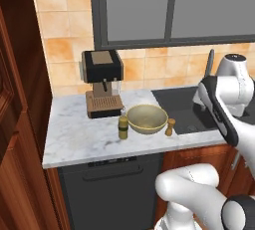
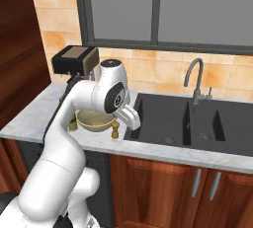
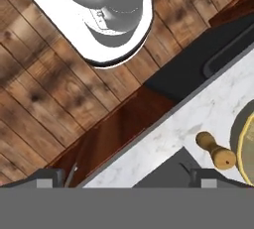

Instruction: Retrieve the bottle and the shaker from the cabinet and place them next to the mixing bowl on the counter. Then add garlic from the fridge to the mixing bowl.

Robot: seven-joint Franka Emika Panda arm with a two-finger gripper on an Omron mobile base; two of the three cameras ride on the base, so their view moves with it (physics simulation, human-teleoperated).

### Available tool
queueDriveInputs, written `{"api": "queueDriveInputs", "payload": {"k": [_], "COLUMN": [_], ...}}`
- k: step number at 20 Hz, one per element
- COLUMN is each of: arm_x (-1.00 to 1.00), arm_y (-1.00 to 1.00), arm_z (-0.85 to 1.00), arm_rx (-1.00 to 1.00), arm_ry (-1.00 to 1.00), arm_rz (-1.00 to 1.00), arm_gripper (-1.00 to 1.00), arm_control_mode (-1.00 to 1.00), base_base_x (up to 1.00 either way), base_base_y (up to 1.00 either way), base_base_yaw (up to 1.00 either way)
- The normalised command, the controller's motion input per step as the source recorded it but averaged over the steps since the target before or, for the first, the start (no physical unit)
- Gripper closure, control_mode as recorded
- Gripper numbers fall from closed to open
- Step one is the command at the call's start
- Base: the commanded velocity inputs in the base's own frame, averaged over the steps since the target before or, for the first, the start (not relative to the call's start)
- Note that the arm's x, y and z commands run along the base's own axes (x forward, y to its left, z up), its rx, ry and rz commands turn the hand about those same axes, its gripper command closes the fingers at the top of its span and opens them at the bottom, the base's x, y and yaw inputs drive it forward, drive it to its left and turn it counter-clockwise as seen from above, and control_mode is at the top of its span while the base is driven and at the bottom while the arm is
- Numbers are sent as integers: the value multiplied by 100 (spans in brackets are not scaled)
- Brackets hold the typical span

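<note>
Beside the mixing bowl (image 1: pixel 147 118), frame centre, bottle (image 1: pixel 123 127) and shaker (image 1: pixel 170 127) stand; gripper (image 3: pixel 124 176), spread and empty, should head fridgeward for garlic.

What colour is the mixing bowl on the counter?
Olive-yellow with a pale rim; the mixing bowl shows best in the left base view.

Olive-green bottle (image 1: pixel 123 127) and wooden shaker (image 1: pixel 170 127) stand upright flanking the olive-yellow mixing bowl (image 1: pixel 147 118) on the marble counter (image 1: pixel 74 134).

No legible text, labels or numbers anywhere.
</note>
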Motion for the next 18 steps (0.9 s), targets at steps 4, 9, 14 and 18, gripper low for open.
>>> {"api": "queueDriveInputs", "payload": {"k": [4,9,14,18], "arm_x": [0,-13,0,0], "arm_y": [0,-18,-28,-16], "arm_z": [0,-5,-35,-12], "arm_rx": [0,3,0,0], "arm_ry": [0,-13,0,0], "arm_rz": [0,-30,-87,-33], "arm_gripper": [-100,-100,-100,-100], "arm_control_mode": [-100,-100,-100,-100], "base_base_x": [0,0,0,0], "base_base_y": [0,0,0,0], "base_base_yaw": [0,1,0,0]}}
